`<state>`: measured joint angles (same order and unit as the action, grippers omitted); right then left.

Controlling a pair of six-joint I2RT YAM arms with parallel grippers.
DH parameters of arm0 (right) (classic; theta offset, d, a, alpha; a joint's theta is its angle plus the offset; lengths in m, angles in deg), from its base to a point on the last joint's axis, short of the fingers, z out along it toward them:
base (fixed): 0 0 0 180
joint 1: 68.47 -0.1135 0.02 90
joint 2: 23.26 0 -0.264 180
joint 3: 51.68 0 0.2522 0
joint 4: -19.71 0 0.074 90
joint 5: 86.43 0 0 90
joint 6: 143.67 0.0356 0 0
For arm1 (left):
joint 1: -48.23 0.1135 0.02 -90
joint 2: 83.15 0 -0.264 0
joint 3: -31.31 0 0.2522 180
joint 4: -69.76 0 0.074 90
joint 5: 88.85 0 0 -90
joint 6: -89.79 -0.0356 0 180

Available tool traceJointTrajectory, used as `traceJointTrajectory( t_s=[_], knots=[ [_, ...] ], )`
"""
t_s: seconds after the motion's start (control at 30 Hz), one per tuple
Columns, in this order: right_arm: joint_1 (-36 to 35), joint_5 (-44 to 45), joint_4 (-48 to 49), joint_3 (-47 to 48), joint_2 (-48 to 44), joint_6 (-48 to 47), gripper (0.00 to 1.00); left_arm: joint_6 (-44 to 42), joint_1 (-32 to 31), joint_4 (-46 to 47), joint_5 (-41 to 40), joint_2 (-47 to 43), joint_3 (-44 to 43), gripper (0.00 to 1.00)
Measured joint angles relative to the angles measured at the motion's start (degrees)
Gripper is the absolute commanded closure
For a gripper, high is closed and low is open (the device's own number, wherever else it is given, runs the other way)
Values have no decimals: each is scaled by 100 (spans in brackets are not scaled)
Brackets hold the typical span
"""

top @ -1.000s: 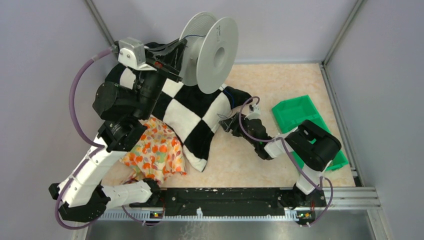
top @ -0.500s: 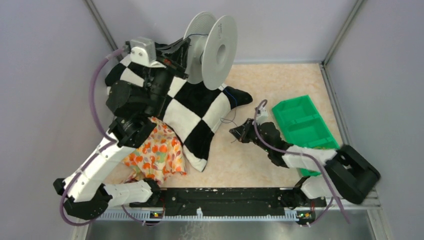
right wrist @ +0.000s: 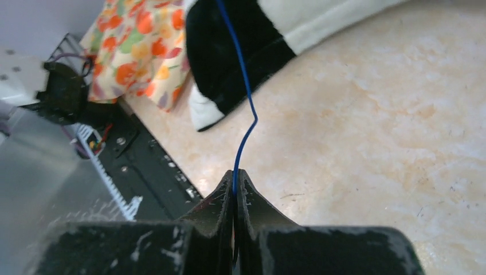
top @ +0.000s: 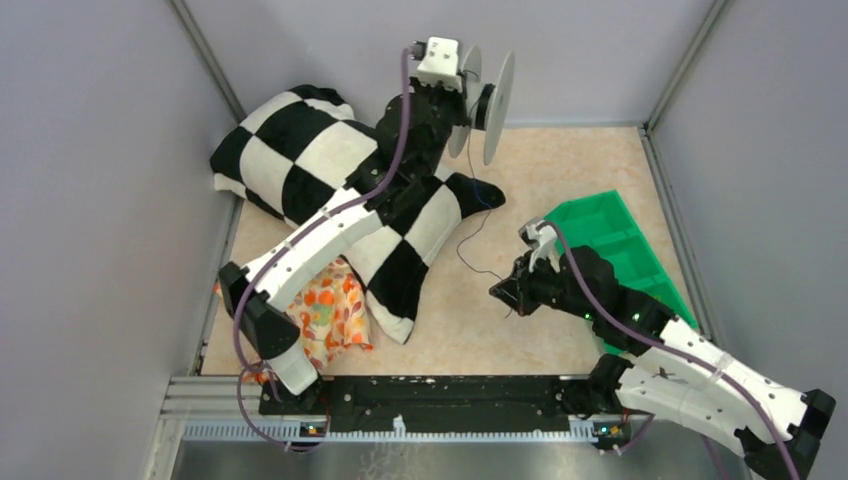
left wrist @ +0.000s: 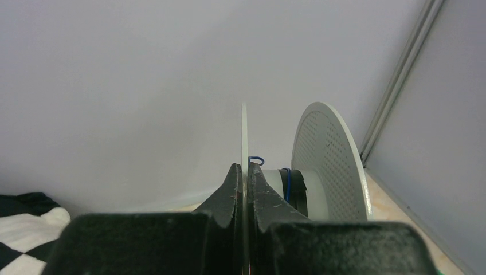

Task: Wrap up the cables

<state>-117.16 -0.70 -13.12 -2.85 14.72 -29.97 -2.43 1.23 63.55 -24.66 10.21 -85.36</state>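
While left end effector (left wrist: 243, 175) pinches spool (left wrist: 331, 166) rim aloft, right end effector (right wrist: 235, 186) low, clamped on cable (right wrist: 254, 116).

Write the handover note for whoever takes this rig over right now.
Left gripper: shut on the near flange of the spool, close to the back wall.
Right gripper: shut on the cable, low over the table.
Cable: runs from the spool's hub, past the checkered cushion, to the right gripper.
Done: a turn or so shows on the hub.
Left: wind on the loose length.
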Motion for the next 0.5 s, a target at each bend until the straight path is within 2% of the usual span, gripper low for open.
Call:
traceJointTrajectory(
  t_s=[0.13, 0.27, 0.4, 0.5],
  knots=[
    [-210, -289, -1106, 1547, 433, -529, 100, 79, 17, -286, -59, 573, -210, 100],
    [-221, -321, -1672, 3300, 828, -1032, 100, 210, 22, -570, 94, 756, -9, 100],
    [-221, 52, -1980, 4784, 1257, -1552, 100, 404, 22, -573, 367, 726, 501, 100],
    [-221, 586, -1985, 5488, 1482, -1998, 100, 522, 22, -588, 568, 632, 1005, 100]
  ],
)
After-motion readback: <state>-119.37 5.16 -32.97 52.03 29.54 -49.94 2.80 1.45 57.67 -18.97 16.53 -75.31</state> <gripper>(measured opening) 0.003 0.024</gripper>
